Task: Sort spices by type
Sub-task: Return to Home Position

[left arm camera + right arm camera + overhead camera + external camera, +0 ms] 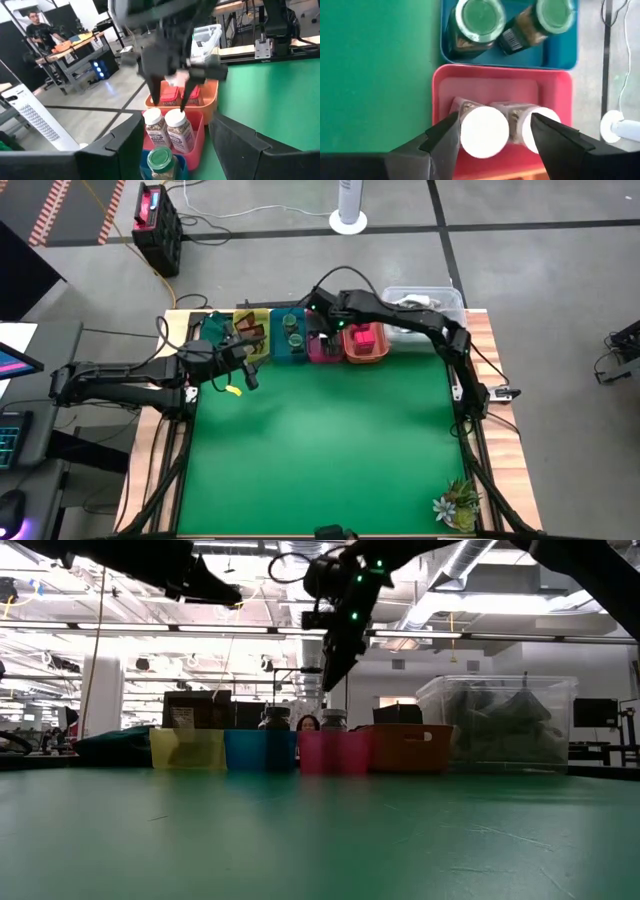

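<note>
Two white-capped jars (484,131) (177,125) stand upright in the pink bin (437,100) (322,348). My right gripper (493,120) (322,320) (328,680) hangs open above that bin, its fingers to either side of one white cap, clear of it in the low view. Two dark green jars (479,15) stand in the blue bin (290,335). Red-pink blocks (192,95) sit in the orange bin (365,342), and brown packets in the yellow bin (252,330). My left gripper (243,370) (175,135) is open and empty, raised near the yellow bin.
The bins stand in a row along the table's far edge (335,752). A clear plastic tub (425,302) (495,720) sits to the right of the orange bin. A small spiky plant (458,502) stands at the near right corner. The green mat (320,450) lies bare toward the near edge.
</note>
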Robot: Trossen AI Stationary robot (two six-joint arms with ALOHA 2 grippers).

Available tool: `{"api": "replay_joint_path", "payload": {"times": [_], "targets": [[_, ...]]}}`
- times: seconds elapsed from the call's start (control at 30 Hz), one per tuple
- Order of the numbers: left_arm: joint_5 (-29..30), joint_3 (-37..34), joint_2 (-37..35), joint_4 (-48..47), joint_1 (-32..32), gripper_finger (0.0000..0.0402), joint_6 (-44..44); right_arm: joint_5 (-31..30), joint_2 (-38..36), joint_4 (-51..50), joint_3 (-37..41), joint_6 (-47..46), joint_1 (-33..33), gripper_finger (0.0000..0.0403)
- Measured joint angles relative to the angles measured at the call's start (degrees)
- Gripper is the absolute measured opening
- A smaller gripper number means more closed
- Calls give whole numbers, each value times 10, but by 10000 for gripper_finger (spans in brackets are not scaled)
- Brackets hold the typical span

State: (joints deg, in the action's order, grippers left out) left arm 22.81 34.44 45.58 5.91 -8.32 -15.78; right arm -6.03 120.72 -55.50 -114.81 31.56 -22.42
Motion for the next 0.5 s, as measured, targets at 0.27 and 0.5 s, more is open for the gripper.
{"api": "replay_joint_path", "payload": {"times": [0.27,0.5], "targets": [[0,0,-10,-41,0,212,28,86,-82,-2,31,-70,6,261],[-14,0,-69,-93,17,212,74,84,-268,260,315,-132,28,244]]}}
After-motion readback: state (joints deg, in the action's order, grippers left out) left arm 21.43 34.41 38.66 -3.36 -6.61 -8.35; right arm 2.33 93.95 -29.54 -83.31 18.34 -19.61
